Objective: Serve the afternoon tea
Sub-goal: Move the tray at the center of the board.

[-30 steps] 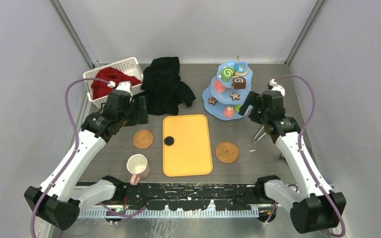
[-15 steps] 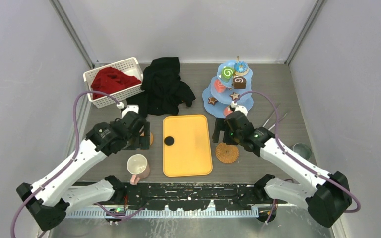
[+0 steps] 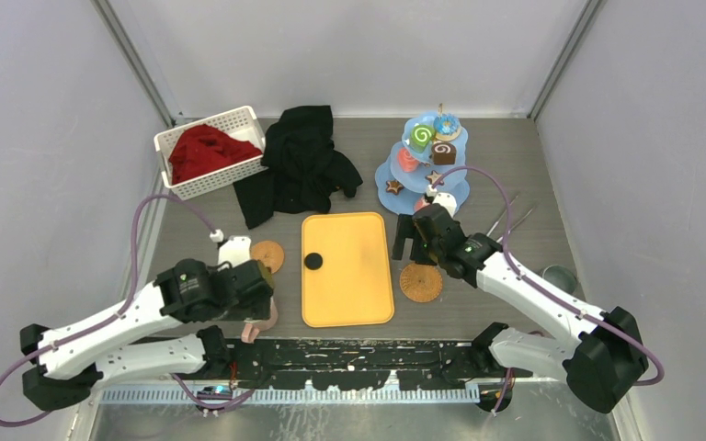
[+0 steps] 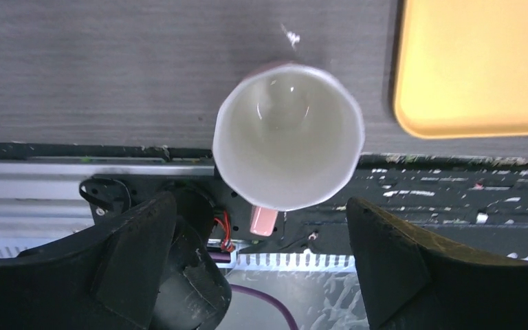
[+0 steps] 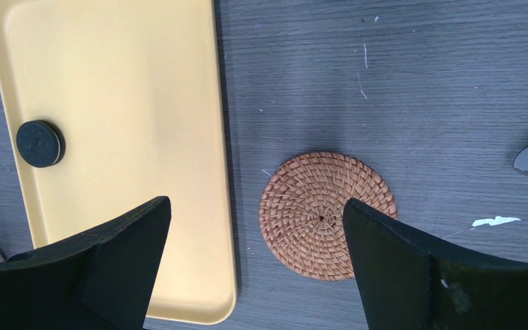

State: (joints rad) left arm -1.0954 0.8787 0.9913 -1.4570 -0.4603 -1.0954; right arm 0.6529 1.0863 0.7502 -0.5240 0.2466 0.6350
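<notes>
1. Cream, pink-handled mug point(image 4: 287, 134) stands upright at the surface's near edge, beside the orange tray point(image 4: 467, 69); left gripper point(image 4: 260, 206) hovers directly above, jaws spread wide, seemingly lining up a grasp.
2. Right gripper point(image 5: 256, 206), jaws likewise apart and empty, hangs over the woven coaster point(image 5: 326, 214); probably the mug's destination.

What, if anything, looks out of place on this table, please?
The black cloth lies crumpled between the basket and the tiered stand, and a single dark round piece sits alone on the yellow tray.
</notes>
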